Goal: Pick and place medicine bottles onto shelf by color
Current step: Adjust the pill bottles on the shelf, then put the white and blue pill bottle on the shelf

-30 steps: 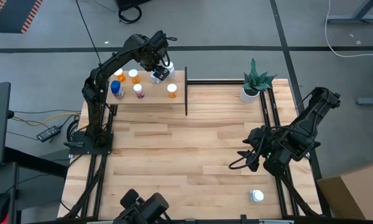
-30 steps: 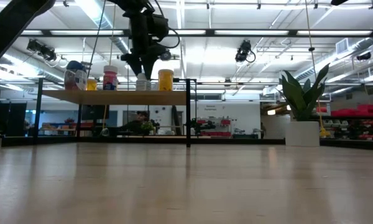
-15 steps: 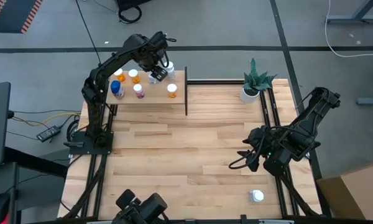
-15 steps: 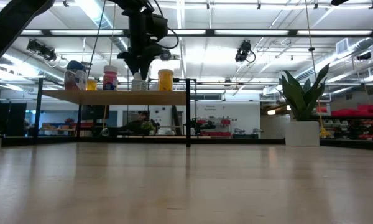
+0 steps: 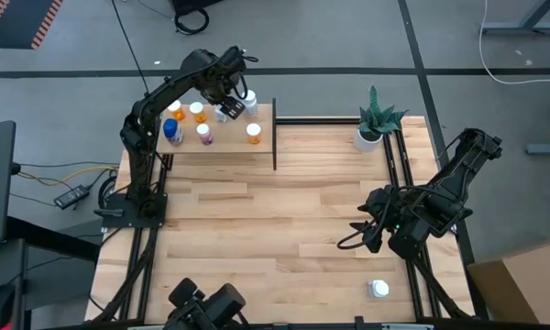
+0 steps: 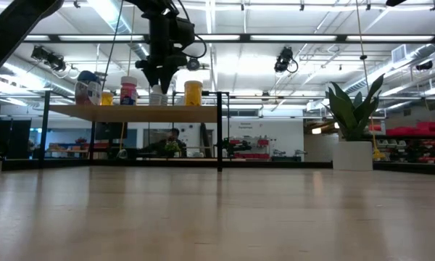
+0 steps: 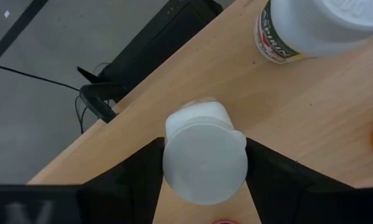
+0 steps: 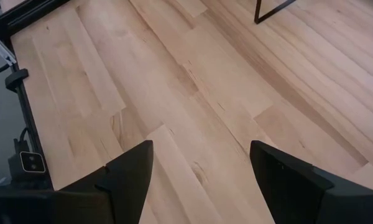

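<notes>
The shelf stands at the table's far left and carries several bottles: orange ones, a blue one, a pink-labelled one and a white one. My left gripper is over the shelf, shut on a white bottle with a white cap, which also shows in the low view. My right gripper is open and empty over the table's right half. Another white-capped bottle stands on the table near the front right. My left gripper pinches the white bottle between its two fingers, which lie on opposite sides of its upper body just under the cap. The fingers come from above, pointing down. The bottle stands upright at the shelf board; whether its base touches the board, I cannot tell.
A potted green plant stands at the far right. The shelf's black frame post marks its right end. A large white labelled bottle stands close to the held one. Bare plank table lies under my right gripper.
My left gripper has carried the white bottle a short way along the shelf toward the table's left edge, keeping it upright and staying shut on it.
</notes>
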Controlling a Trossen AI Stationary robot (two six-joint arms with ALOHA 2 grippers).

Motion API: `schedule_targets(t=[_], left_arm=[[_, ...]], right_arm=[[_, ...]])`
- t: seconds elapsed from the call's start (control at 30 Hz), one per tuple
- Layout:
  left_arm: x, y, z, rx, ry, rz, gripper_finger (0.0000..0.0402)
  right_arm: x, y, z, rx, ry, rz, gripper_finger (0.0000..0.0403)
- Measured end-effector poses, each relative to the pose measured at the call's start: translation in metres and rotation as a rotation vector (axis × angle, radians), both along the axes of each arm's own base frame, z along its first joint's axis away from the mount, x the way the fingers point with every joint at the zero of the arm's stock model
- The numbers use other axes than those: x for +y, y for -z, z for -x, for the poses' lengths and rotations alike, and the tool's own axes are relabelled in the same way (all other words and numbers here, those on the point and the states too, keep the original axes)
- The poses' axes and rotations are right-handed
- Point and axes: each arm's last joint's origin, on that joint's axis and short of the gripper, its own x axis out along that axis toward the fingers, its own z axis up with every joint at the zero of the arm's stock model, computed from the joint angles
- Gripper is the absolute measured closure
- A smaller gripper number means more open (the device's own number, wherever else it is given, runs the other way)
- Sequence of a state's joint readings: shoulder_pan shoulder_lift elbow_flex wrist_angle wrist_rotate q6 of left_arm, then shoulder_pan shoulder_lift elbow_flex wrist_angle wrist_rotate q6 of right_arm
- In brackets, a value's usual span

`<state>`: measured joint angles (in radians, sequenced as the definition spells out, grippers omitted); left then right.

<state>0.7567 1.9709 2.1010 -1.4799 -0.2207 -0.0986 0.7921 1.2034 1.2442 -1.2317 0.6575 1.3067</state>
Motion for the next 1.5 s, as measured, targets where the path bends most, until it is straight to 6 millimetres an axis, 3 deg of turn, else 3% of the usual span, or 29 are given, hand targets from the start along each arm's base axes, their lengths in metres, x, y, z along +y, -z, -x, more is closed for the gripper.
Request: schedule_targets(t=[0.33, 0.6, 0.87, 1.0, 1.17, 1.3, 1.5], left_arm=[[0.001, 0.001, -0.001, -0.006, 0.000, -0.001, 0.0164], [0.000, 0.000, -0.001, -0.005, 0.006, -0.001, 0.0108], [-0.013, -0.028, 0.010, -0.045, 0.012, -0.038, 0.0050], [-0.031, -0.056, 0.010, -0.100, 0.037, -0.078, 0.0041], [-0.069, -0.089, -0.007, -0.253, 0.118, -0.130, 0.0044], [-0.110, -0.101, -0.020, -0.386, 0.157, -0.123, 0.0048], [-0.163, -0.106, -0.039, -0.450, 0.246, -0.086, 0.0049]], right_arm=[[0.000, 0.000, 0.000, 0.000, 0.001, -0.001, 0.0127], [0.000, 0.000, 0.000, -0.001, 0.002, -0.001, 0.0127], [0.000, 0.000, 0.000, 0.003, -0.001, -0.005, 0.0127], [0.002, 0.002, 0.001, 0.062, -0.034, -0.061, 0.0127], [0.017, 0.011, 0.003, 0.248, -0.154, -0.187, 0.0127], [0.045, 0.023, 0.003, 0.315, -0.232, -0.245, 0.0125], [0.094, 0.054, 0.009, 0.423, -0.316, -0.244, 0.0103]])
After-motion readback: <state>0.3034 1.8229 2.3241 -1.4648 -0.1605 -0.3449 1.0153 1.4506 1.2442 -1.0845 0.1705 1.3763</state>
